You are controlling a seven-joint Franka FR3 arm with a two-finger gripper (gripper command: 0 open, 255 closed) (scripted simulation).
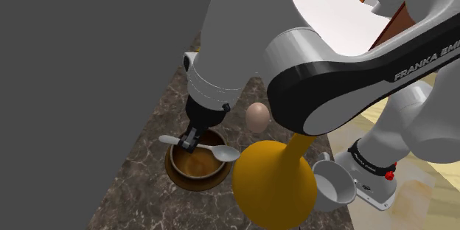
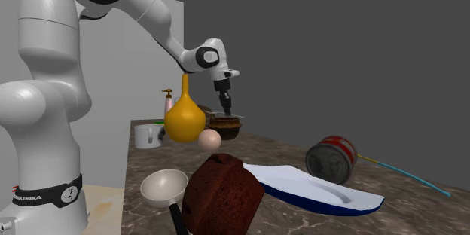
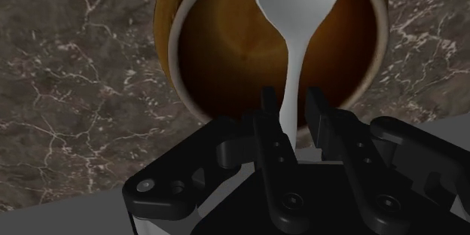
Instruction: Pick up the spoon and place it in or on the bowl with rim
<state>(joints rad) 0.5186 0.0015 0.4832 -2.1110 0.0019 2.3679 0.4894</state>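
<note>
Wrist view has the gripper (image 3: 290, 104) open slightly around the white spoon's handle, its long axis running out from the fingers across the brown bowl (image 3: 169, 41) directly beneath.

The spoon (image 1: 221, 152) sits over the bowl (image 1: 193, 171), egg (image 1: 257, 117) and vase (image 1: 274, 184) near at the shoulder view's right.

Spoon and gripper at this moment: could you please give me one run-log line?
gripper: slightly open around spoon | spoon: not held, lying across brown bowl | release: done
</note>
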